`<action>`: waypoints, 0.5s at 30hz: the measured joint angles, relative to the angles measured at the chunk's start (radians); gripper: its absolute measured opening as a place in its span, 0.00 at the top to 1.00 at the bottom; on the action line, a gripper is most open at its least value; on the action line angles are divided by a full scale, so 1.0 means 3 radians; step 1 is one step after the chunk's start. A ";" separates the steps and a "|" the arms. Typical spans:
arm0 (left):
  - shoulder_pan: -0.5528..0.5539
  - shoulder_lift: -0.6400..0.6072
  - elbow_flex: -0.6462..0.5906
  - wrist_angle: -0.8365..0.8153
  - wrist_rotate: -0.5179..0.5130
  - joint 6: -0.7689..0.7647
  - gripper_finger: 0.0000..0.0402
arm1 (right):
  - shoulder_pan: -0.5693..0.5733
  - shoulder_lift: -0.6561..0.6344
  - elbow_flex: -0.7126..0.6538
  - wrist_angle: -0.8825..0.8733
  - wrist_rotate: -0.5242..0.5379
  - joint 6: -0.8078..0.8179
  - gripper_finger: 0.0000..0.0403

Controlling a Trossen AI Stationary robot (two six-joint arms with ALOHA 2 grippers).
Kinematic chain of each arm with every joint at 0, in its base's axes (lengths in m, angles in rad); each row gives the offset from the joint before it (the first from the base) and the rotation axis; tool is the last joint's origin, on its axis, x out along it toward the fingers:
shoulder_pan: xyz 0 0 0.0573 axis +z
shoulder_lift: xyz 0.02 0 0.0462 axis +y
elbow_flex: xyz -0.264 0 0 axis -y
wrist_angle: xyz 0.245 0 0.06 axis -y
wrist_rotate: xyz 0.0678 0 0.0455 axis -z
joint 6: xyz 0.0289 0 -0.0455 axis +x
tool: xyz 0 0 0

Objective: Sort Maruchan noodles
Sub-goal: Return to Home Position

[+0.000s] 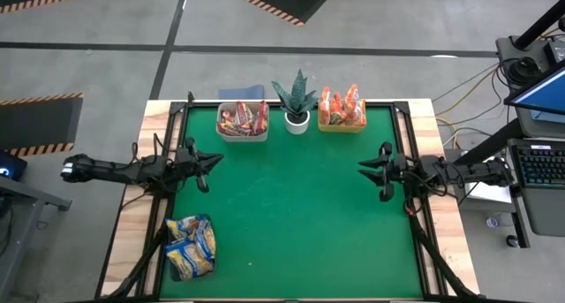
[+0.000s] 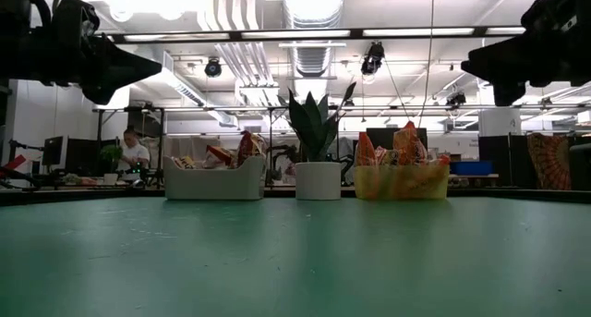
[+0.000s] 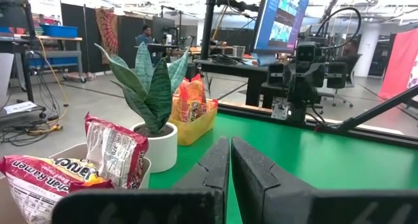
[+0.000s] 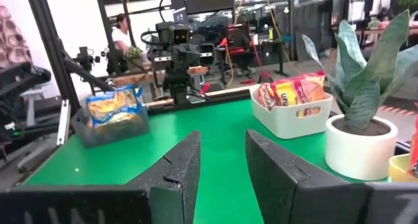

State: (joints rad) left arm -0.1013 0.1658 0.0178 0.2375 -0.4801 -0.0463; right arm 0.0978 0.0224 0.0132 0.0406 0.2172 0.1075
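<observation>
Your left tool is hanging above the worktop at the middle left of the high view, pointing toward the centre. Its fingers are sitting all but together with only a thin slit between them, and they are holding nothing. Your right tool is hanging at the middle right and facing the left one across the green mat, well apart from it. Its fingers are standing apart with a plain gap, also holding nothing. In the low view both tools are showing in the top corners, above the mat.

The noodles are all lying in bins. The red packs are sitting in the white bin at the upper middle of the high view, left of centre. The orange packs are standing in the yellow bin, right of centre. A plant in a white pot is standing between those two bins, just beside each. The blue packs are lying in the black bin at the lower left, below your left arm.

Beyond the worktop, a person is sitting at a desk in the room behind.
</observation>
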 joint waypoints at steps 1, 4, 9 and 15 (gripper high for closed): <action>0.0000 0.0000 0.0001 0.0000 0.0000 0.0000 1.00 | 0.0000 0.0000 0.0000 -0.0001 0.0000 0.0042 0.73; 0.0001 0.0000 0.0001 0.0000 0.0000 0.0000 1.00 | 0.0000 0.0001 0.0000 -0.0003 0.0000 0.0054 0.72; 0.0001 0.0000 0.0001 0.0000 0.0000 0.0000 1.00 | 0.0000 0.0001 0.0000 -0.0003 0.0000 -0.0041 0.72; 0.0001 0.0001 0.0002 0.0000 0.0001 0.0000 1.00 | 0.0000 0.0001 0.0000 -0.0002 0.0001 -0.0041 0.73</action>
State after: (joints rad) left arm -0.1009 0.1660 0.0185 0.2375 -0.4799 -0.0463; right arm 0.0978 0.0227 0.0132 0.0402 0.2176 0.0953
